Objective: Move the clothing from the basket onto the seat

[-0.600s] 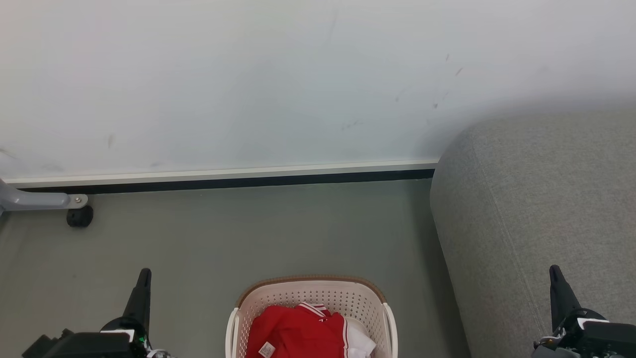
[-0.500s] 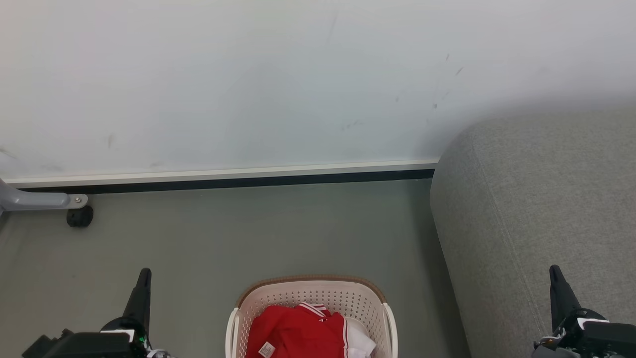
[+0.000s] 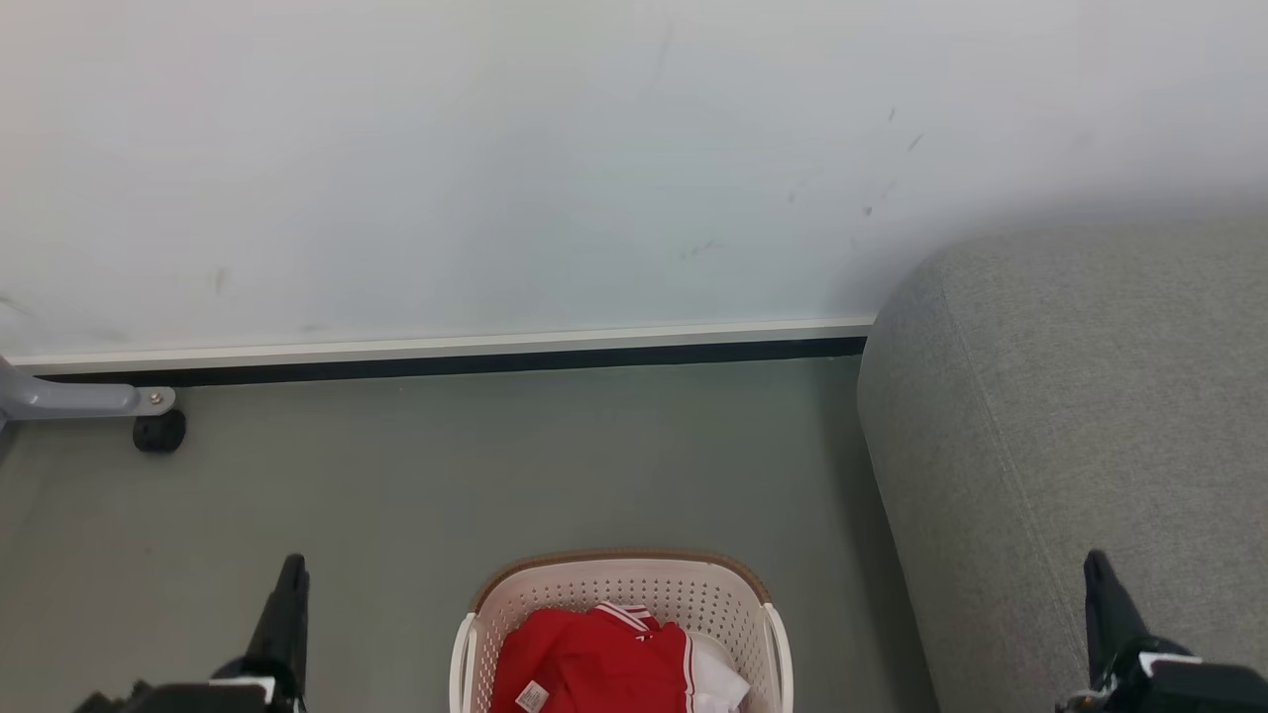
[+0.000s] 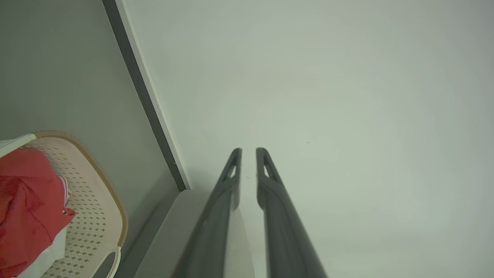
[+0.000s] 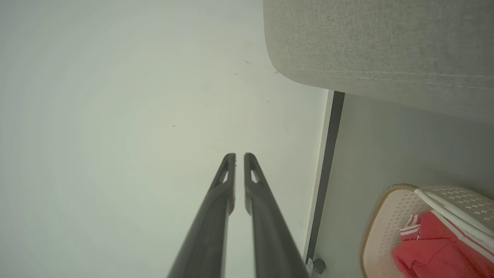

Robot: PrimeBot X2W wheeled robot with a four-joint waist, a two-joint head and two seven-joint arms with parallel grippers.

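Even, soft, diffuse light; no glare. Wall (image 3: 495, 168) pale, almost washed out. Faint shadow where sofa (image 3: 1080, 416) meets the wall. Head view sharp. Wrist views bend straight lines at edges; fingers (image 4: 270, 216) slightly soft up close.

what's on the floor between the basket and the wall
Nothing. In the head view, only bare grey floor runs from the basket to the dark baseboard under the wall.

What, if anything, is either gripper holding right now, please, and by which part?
Nothing is held. The left gripper and right gripper are empty; the clothing lies in the basket.
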